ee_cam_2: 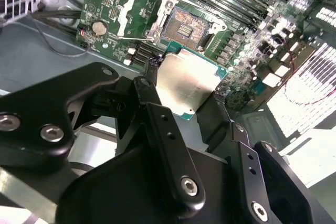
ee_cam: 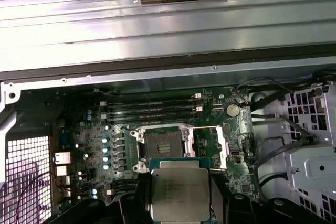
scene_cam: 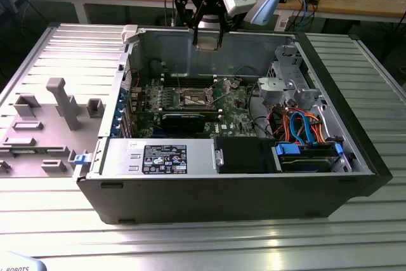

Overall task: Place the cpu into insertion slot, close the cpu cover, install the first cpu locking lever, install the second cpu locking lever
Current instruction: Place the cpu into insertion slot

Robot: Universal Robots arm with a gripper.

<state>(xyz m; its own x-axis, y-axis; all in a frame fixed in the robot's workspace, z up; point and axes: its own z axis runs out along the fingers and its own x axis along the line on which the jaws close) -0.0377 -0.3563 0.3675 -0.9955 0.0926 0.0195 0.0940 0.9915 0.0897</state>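
The black two-finger gripper (ee_cam: 180,203) is clamped on the flat, square, silver-topped cpu (ee_cam_2: 186,82), holding it above and clear of the square, silvery-rimmed insertion slot (ee_cam_2: 190,24). Beside that slot, the thin silvery cpu cover (ee_cam_2: 124,18) is swung open.

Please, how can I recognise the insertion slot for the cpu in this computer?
Look inside the open computer case, at the green motherboard. Next to the long parallel memory slots lies the insertion slot. Unlike them, it is square, with a dark centre and silvery rim.

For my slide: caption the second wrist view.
Claw grips the cpu, not yet in the insertion slot; cpu cover open.
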